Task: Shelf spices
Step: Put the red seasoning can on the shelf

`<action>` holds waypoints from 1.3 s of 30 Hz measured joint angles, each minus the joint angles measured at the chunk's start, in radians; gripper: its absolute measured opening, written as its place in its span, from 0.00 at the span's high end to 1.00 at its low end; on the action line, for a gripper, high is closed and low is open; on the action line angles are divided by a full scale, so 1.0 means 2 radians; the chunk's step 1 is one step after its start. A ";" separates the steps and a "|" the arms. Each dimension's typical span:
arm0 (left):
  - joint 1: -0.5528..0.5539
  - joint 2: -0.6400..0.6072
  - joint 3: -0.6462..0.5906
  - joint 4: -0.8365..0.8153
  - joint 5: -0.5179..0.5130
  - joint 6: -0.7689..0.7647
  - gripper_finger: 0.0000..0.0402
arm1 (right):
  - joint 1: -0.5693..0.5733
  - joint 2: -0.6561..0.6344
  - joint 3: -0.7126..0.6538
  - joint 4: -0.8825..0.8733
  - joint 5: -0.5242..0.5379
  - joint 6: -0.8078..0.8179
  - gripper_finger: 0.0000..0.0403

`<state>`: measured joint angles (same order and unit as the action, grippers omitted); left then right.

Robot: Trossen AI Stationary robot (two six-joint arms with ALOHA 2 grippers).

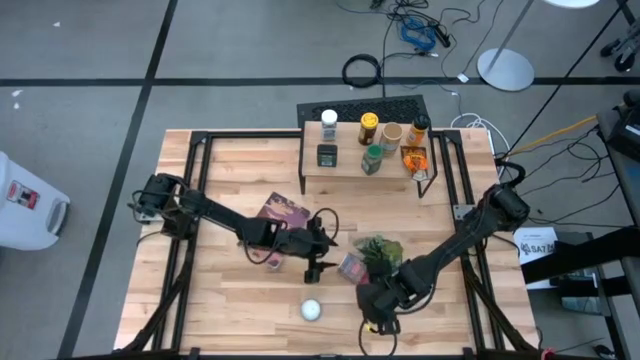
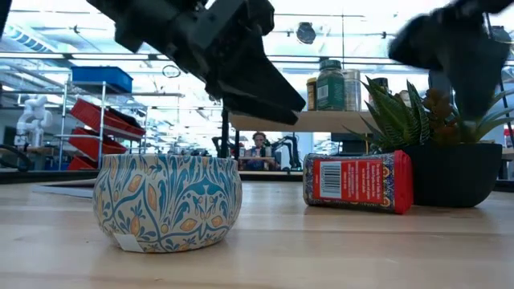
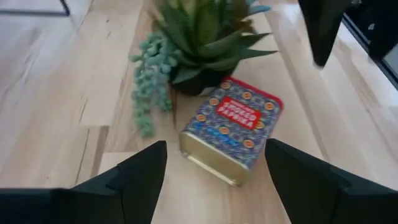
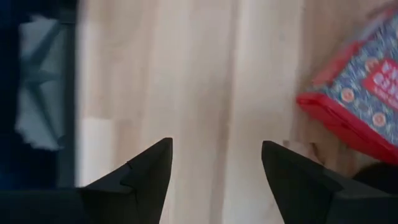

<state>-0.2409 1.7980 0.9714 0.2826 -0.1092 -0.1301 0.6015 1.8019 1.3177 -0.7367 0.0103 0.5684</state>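
High view shows the shelf [image 1: 365, 165] at the tabletop's [image 1: 230, 315] far edge, already carrying several spices: a white-capped jar [image 1: 329, 124], a yellow-lidded jar [image 1: 369, 127], a tan-topped jar [image 1: 391, 136], a green-lidded jar [image 1: 372, 159], a dark tin [image 1: 327, 155] and an orange packet [image 1: 414, 160]. One red-ended paprika tin [image 3: 233, 127] lies flat on the tabletop, just beside the potted succulent [image 3: 199, 46]. The left tool [image 1: 318, 268] hovers near this tin, jaws wide and holding nothing (its wrist view frames the tin between the fingers). The right tool [image 1: 378, 320] hangs over bare wood near the front edge, jaws wide, empty. A patterned ceramic bowl [image 2: 167, 201] sits nearby.
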 joint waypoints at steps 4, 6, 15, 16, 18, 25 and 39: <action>0.015 0.003 0.000 -0.001 0.006 -0.023 0.29 | 0.010 0.012 -0.033 0.028 0.049 0.041 0.42; 0.018 0.005 0.000 -0.001 0.002 -0.033 0.29 | 0.015 0.015 -0.047 0.052 0.080 0.055 0.42; 0.024 0.045 0.000 0.046 -0.006 -0.047 0.29 | 0.015 0.014 -0.102 0.113 0.124 0.110 0.42; 0.025 0.051 0.000 0.053 -0.006 -0.049 0.29 | 0.014 0.014 -0.106 0.111 0.128 0.113 0.42; 0.026 0.061 -0.001 0.061 -0.011 -0.050 0.29 | 0.012 0.014 -0.111 0.111 0.132 0.114 0.42; 0.026 0.065 -0.001 0.083 -0.045 -0.036 0.29 | -0.003 0.014 -0.114 0.113 0.138 0.088 0.42; 0.026 0.065 0.000 0.046 -0.046 -0.037 0.29 | -0.030 0.015 -0.114 0.127 0.140 0.039 0.42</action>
<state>-0.1893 1.9278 0.9707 0.3737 -0.2017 -0.2038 0.5422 1.8328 1.0889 -0.4825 0.2898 0.6463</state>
